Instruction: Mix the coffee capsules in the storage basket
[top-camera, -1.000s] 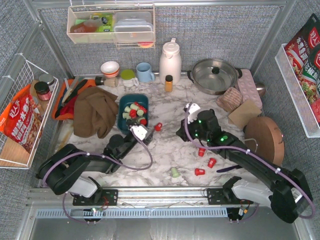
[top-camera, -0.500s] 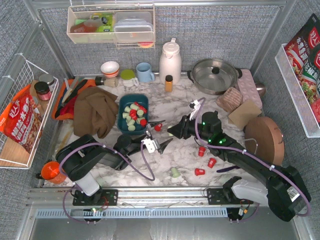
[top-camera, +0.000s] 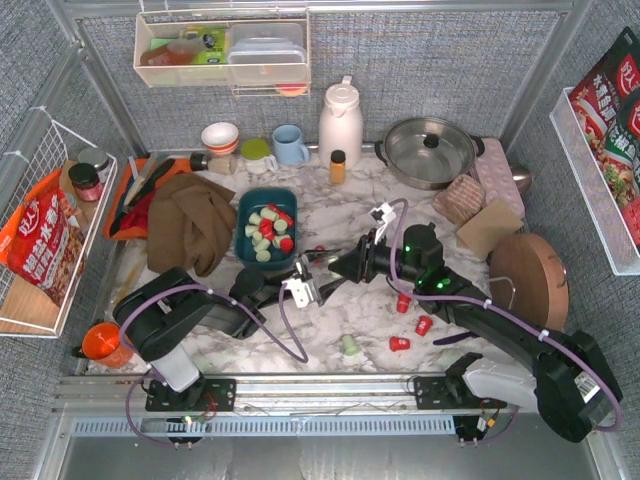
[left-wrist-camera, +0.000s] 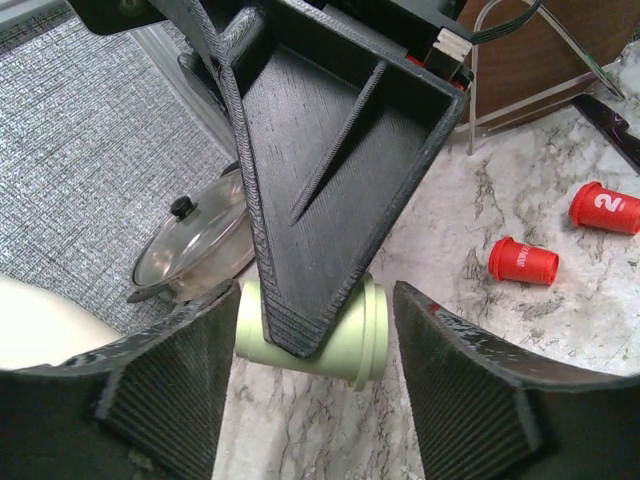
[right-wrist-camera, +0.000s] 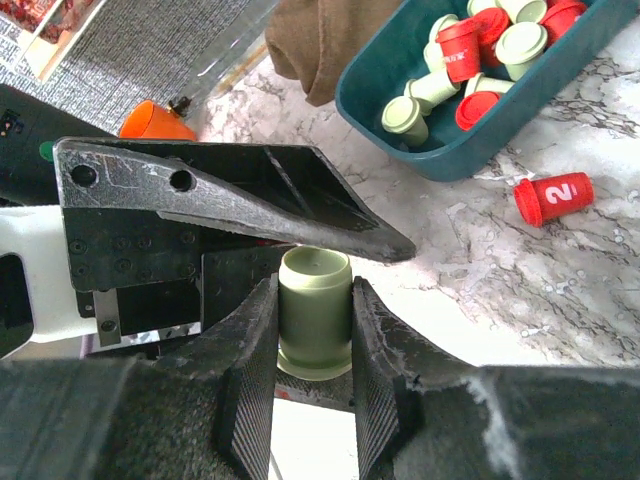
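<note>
Several loose coffee capsules (top-camera: 399, 343) lay nearest on the marble table (top-camera: 330, 215). Past them, the right gripper (right-wrist-camera: 314, 285) was clamped on a mint capsule (right-wrist-camera: 314, 320), with the left gripper (left-wrist-camera: 310, 345) spread apart either side of it. Farther off, the storage basket (right-wrist-camera: 455, 155) held red and green ones.

1. Storage basket (top-camera: 241, 225): dark teal, plain.
2. Coffee capsules (top-camera: 268, 228) in it: pale mint green and bright red, intermixed.
3. Loose capsules (top-camera: 399, 343): red, with a white numeral "2" on the side; one is pale green.
4. Held capsule (right-wrist-camera: 314, 322): pale green. Right gripper (right-wrist-camera: 314, 295): black, ribbed.
5. Table (top-camera: 340, 215): white marble, grey veining.
6. Cloth (top-camera: 190, 225): brown. Mug (top-camera: 289, 146): light blue. Tray (top-camera: 113, 218): orange.
7. Walls (top-camera: 430, 70): grey, woven texture.
</note>
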